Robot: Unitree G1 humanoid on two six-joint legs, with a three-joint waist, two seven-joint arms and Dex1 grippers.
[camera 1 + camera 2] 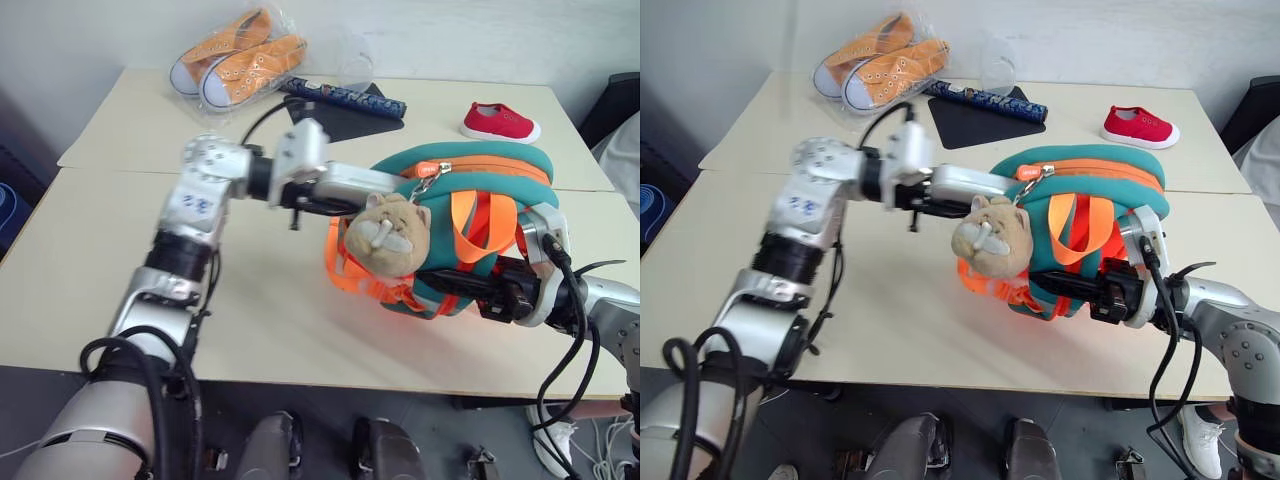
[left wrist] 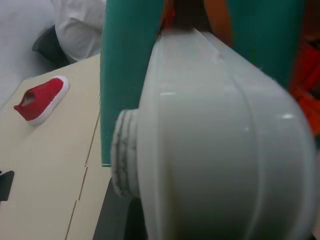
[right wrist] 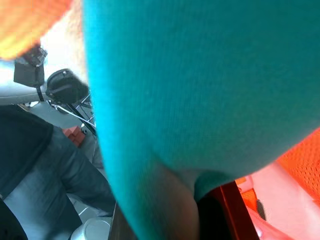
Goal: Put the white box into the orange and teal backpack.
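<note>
Here, the white box [image 1: 352, 181] is held in the left claw [image 1: 318, 186], clamped by its near end, with its far end pushed into the top of the orange and teal backpack [image 1: 480, 170] by the zip pull. The long axis of the box runs level, straight out from the left claw toward the backpack, so the bag lies directly ahead of that claw along the box's own line. In the left wrist view the pale rounded body of the box [image 2: 220, 145] is seen close up, with teal fabric just beyond it.

The backpack is held up off the table [image 1: 90, 260] by the right claw [image 1: 470, 291], whose black fingers are pressed together on the lower edge of the bag among the orange straps. The bag thus lies just above and around the right claw, and the plush cat [image 1: 385, 236] hangs below the box, on the left claw's side of the bag. Teal fabric is seen hard against the right wrist camera.

Whether the zip is open wide enough cannot be told; the box tip looks to be already going into the opening. The coming move is judged to turn on keeping the box's long axis aimed at the opening. The left arm carries the box and is the one placed to push it in, while the right steadies the bag.
</note>
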